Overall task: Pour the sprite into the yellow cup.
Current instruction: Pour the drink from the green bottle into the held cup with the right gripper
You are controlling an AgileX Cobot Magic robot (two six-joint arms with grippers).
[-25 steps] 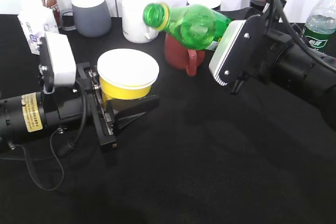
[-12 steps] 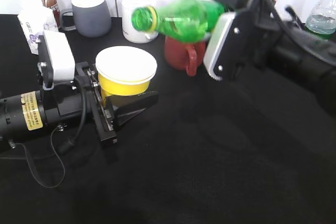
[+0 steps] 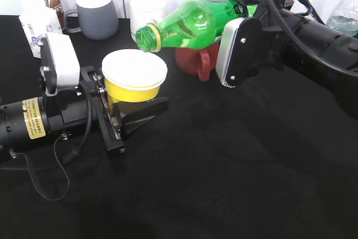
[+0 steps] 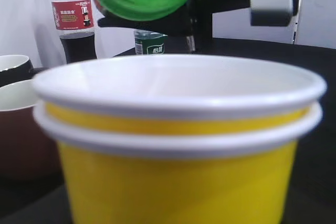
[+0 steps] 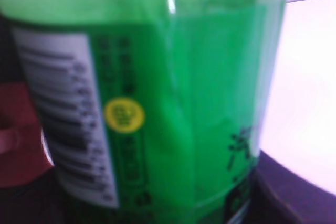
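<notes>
The yellow cup [image 3: 134, 79] has a white rim and white inside and sits upright between the jaws of my left gripper [image 3: 120, 110], which is shut on it. It fills the left wrist view [image 4: 178, 150], where it looks like two nested cups. My right gripper [image 3: 246, 12] is shut on the sprite [image 3: 193, 23], a green bottle held tilted with its capped neck pointing down-left, just above the cup's far rim. Its label and barcode fill the right wrist view [image 5: 173, 108]. No liquid shows in the cup.
A red mug [image 3: 193, 60] stands right behind the cup under the bottle. A grey mug [image 3: 96, 15], a white mug [image 3: 146, 15], a white box [image 3: 38, 26] and several bottles line the back edge. A clear water bottle [image 3: 342, 15] stands far right.
My right gripper has swung left and tipped the sprite further, so its neck has dropped from level to pointing down at the cup's rim. The left gripper and cup have hardly moved.
</notes>
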